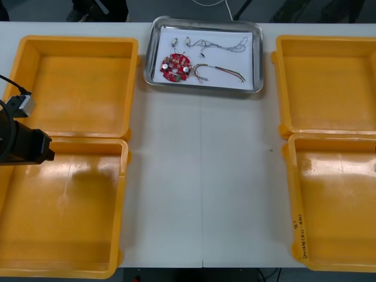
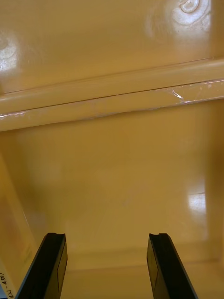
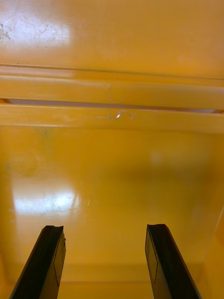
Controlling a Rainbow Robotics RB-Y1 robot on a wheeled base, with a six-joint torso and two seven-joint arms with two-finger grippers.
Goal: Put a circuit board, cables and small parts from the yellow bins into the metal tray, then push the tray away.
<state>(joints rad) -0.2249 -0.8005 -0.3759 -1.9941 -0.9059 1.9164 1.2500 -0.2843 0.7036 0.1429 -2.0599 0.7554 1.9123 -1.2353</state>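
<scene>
Your left arm (image 1: 23, 144) sits nearest, at the left edge over the near-left yellow bin (image 1: 64, 235). Its left gripper (image 3: 105, 228) hangs above that bin's floor, jaws released and holding nothing. Your right gripper (image 2: 107, 235) is spread the same way over the near-right yellow bin (image 1: 335, 235). At the far middle, the metal tray (image 1: 150, 59) holds the red circuit board (image 1: 175, 66), small metal parts (image 1: 174, 42) and cables (image 1: 226, 72).

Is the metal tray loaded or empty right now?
Loaded: the metal tray holds a round red circuit board, cables and small metal parts. The left gripper and right gripper hang open over yellow bins.
</scene>
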